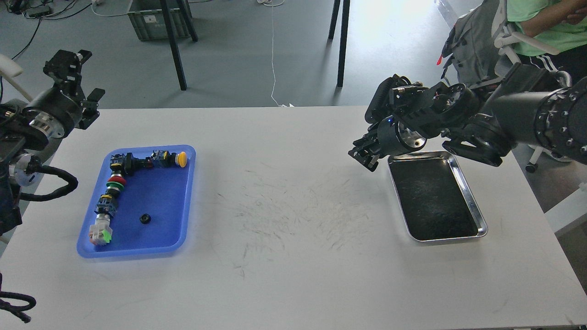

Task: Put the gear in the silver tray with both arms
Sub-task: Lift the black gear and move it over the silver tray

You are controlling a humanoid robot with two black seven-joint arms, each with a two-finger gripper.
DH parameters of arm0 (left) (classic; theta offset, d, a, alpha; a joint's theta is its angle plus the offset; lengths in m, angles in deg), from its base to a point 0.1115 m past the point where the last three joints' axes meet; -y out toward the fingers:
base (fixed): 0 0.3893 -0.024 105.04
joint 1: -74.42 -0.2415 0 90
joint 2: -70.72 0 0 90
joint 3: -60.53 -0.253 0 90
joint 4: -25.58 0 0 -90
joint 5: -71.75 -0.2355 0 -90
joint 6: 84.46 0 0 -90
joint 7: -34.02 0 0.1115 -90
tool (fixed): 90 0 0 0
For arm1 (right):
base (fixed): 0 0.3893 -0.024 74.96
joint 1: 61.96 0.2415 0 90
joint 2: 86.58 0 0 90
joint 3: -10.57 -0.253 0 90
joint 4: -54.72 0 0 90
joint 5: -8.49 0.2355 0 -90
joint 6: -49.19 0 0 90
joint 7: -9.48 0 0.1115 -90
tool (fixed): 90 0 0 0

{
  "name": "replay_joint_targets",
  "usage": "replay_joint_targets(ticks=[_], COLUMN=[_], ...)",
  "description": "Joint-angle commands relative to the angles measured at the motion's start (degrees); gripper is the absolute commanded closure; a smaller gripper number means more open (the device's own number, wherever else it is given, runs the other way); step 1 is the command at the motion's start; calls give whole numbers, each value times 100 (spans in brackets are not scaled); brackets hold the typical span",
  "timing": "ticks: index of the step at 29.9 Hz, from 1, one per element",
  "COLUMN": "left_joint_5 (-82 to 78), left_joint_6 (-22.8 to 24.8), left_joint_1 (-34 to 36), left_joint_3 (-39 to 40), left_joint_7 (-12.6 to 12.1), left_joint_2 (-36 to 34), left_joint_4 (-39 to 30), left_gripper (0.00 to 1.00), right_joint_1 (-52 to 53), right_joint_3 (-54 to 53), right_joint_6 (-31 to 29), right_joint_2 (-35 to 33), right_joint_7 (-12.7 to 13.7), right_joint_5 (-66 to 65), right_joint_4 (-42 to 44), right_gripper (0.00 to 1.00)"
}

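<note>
Right claw [364, 158] dark, fingers indistinct

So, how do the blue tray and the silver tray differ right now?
The blue tray is matte plastic; the silver tray is shiny metal with a dark floor. The blue tray holds push-button parts and a small black piece; the silver tray looks empty. The blue tray lies left, the silver tray right. Both are rectangular, low-rimmed and similar in size.
</note>
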Motion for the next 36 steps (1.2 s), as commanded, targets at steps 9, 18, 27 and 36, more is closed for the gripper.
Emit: replay_joint_targets(ticks=[9, 18, 27, 36], left_joint_5=[0, 0, 0, 0], left_joint_6=[0, 0, 0, 0], left_joint_1=[-46, -99, -134, -134], left_joint_3=[1, -8, -8, -8], left_joint_7=[0, 0, 0, 0], left_joint_2=[28, 19, 19, 11], left_joint_4=[1, 1, 1, 10], left_gripper=[1, 1, 1, 1], right_joint_1=[-723, -1145, -1198, -1198], right_joint_3=[117, 126, 117, 117], right_joint_6=[4, 4, 4, 4], right_joint_2=[-652, -723, -872, -881], right_joint_7=[1, 1, 1, 1], right_joint_5=[-129, -129, -279, -270], right_joint_4=[575, 847, 821, 786], right_gripper=[99, 99, 99, 64])
